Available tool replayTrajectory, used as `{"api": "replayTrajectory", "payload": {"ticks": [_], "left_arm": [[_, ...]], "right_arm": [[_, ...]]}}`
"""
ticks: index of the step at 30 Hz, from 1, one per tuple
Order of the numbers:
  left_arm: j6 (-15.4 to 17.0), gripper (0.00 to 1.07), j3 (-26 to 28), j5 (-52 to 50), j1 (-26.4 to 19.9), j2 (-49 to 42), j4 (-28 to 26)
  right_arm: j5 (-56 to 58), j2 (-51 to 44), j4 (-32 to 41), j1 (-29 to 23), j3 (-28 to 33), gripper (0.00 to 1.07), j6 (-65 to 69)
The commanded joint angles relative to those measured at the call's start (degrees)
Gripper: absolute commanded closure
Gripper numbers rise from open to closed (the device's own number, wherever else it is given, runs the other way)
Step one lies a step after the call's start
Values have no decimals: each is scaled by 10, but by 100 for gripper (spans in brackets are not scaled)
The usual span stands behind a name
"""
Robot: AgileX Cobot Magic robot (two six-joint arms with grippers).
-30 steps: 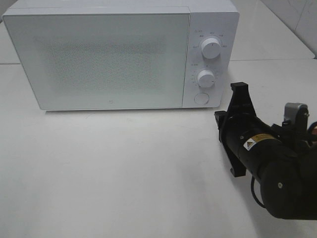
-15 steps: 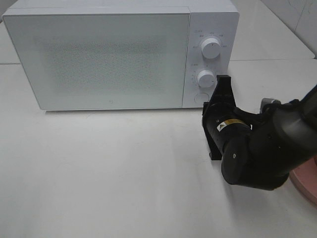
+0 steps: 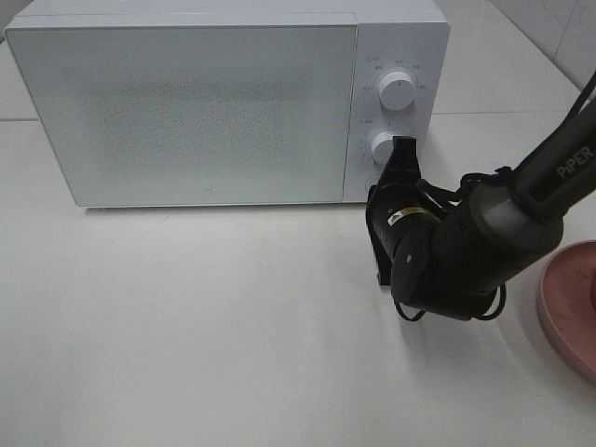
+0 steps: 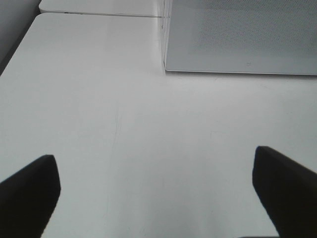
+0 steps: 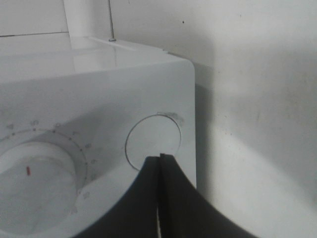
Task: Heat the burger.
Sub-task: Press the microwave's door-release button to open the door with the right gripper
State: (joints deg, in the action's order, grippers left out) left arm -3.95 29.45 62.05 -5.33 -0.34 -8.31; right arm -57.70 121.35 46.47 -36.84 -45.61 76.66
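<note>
Right wrist view: right fingers (image 5: 146, 191), pressed together, poised before the microwave's (image 5: 99, 99) round button (image 5: 152, 140); push squarely at its centre. Left fingers (image 4: 29, 193) spread.

A robotics lab's kitchen mock-up: a microwave (image 3: 186, 112) on a white table (image 3: 186, 326), beside a robot arm (image 3: 484, 242).

White microwave (image 3: 186, 112) door shut; pink plate (image 3: 570, 312) right on table (image 3: 186, 326).

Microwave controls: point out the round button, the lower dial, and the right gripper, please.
round button (image 5: 148, 141), right wrist view, on its flat white face.
lower dial (image 3: 382, 146), exterior high view, on the knob's front.
right gripper (image 5: 159, 157), right wrist view, at the seam between its shut fingertips.
</note>
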Motion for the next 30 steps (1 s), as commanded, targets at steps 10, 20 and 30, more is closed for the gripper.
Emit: {"api": "replayTrajectory", "payload": {"ticks": [10, 20, 30], "left_arm": [[-1, 9, 0, -9, -2, -13, -1], [-1, 9, 0, -9, -2, -13, -1], [-1, 9, 0, -9, -2, -13, -1]], "right_arm": [[12, 33, -1, 13, -50, 107, -11], [2, 41, -1, 26, -74, 107, -21], [-35, 54, 14, 26, -116, 107, -22]]}}
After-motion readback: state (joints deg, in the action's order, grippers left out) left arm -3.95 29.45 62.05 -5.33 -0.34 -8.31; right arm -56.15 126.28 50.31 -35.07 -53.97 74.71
